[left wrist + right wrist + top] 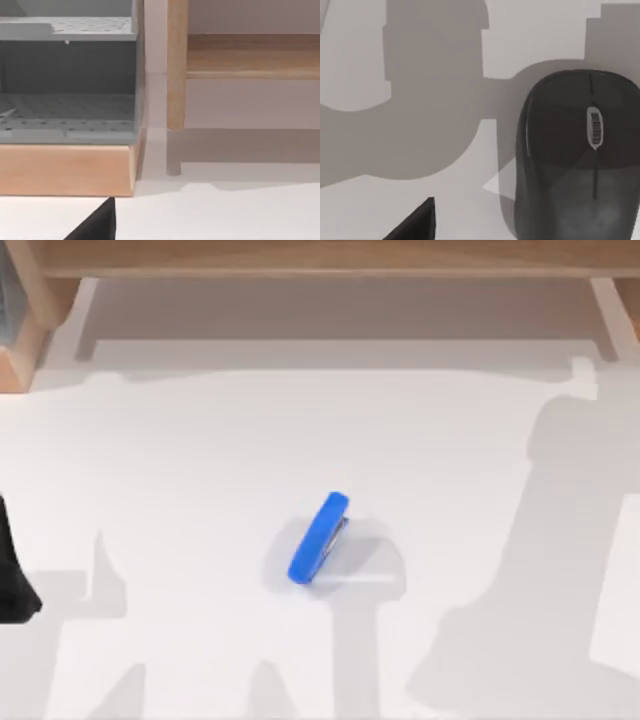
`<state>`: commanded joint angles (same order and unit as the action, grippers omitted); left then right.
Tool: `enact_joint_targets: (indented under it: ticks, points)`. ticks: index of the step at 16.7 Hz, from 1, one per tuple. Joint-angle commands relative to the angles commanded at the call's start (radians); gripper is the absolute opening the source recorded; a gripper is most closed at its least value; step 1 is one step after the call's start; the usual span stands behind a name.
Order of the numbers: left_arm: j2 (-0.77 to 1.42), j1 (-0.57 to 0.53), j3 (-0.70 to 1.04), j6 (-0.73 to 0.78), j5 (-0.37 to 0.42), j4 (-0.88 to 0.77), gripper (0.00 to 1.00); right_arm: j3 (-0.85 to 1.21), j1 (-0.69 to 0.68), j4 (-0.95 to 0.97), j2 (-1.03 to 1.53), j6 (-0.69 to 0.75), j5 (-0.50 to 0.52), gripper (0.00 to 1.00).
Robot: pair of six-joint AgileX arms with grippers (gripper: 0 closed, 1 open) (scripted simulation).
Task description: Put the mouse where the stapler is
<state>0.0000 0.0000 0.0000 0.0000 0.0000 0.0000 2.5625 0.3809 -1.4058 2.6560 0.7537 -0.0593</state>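
Bright blue is what jumps out in the top view: the long curved blue stapler [320, 539] lies at a slant around the middle of the pale white desk [200, 470], casting a soft shadow. A wooden shelf frame [320, 258] runs along the far edge, and a bit of the left arm [14, 575] pokes in at the desk's left edge.

Left wrist view faces a grey perforated tray unit [67, 85] on a light wood base [65, 169], next to a slim wooden post [176, 65]. Can't tell what the left fingers are doing.

Right wrist view hangs right over the dark grey rounded mouse [577, 160] with its scroll wheel [594, 127], sitting on the desk. Right fingers, can't tell either.
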Motion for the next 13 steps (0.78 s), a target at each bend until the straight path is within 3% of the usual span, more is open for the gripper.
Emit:
enact_joint_targets:
  ticks: [11,13]
  points:
    - [0.0,0.0,0.0,0.0,0.0,0.0,1.0,-0.103,0.0,0.097,-0.009,-0.001,0.0,1.0]
    - [0.0,0.0,0.0,0.0,0.0,0.0,1.0,-0.103,0.0,0.097,-0.009,-0.001,0.0,0.85]
